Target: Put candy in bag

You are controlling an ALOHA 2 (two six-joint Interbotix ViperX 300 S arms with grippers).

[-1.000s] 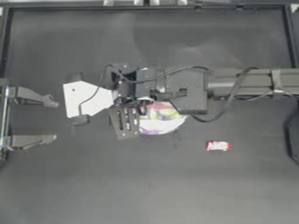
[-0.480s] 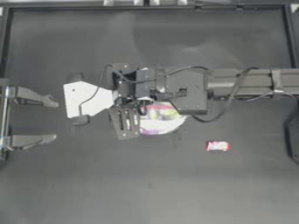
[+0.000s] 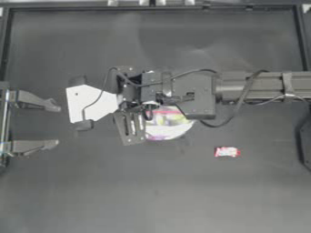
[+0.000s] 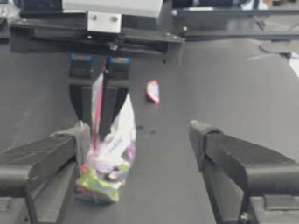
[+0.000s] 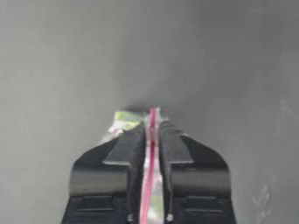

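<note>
My right fingers [image 5: 151, 131] are clamping the bag [image 3: 165, 123] by its pink strip at mid-tabletop. My left fingers [image 4: 137, 138] are waiting apart at left. The candy [image 3: 226, 151] is lying right of the bag, not yet bagged.

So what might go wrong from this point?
The right tool pinches the bag only by its pink strip, so the hanging bag might slip or swing. The strip is clamped shut between the jaws, so the mouth may not open for the candy, which lies apart on the table. The open left tool waits at the left edge, far from the candy, so the pickup could be awkward.
</note>
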